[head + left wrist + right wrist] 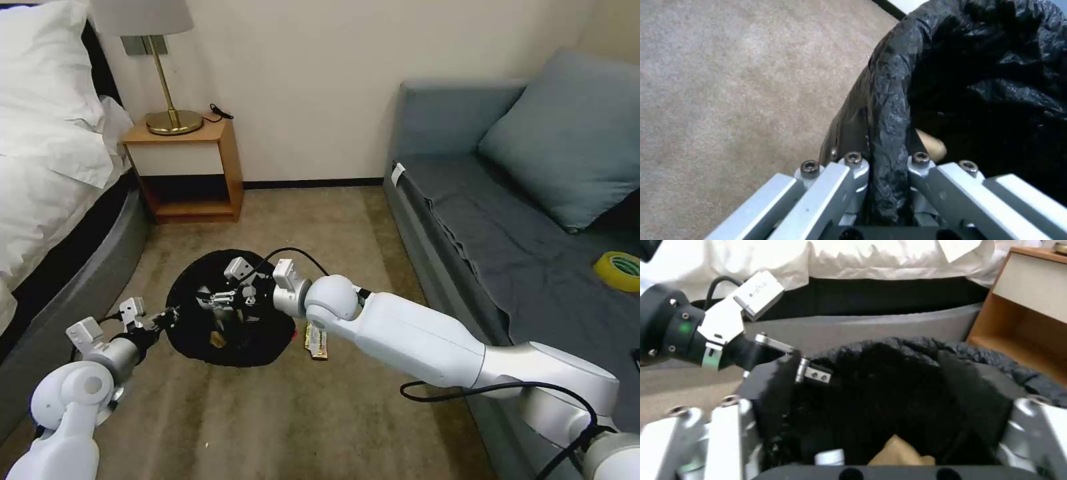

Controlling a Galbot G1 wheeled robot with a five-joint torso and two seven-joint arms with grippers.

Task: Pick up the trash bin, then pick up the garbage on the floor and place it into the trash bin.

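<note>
One trash bin (230, 313) sits on the carpet between the bed (47, 200) and the sofa (507, 220), its black liner spread wide; inside it, in the right wrist view, one crumpled brown paper bag (900, 451) and one white bottle cap (830, 457) lie at the bottom; one gold-green bar wrapper (316, 343) lies on the carpet just beside the bin, on its sofa side, partly under the right arm; one nightstand (183, 170) stands against the wall with open carpet between it and the bin, and more bare carpet lies nearer the robot; the left gripper (170, 319) reaches in low from the bed side, its fingers (853, 166) closed tight on the liner rim, one finger outside and one inside; the right gripper (223, 300) stretches across from the sofa side and hangs over the bin's mouth, jaws spread wide with nothing between them
</note>
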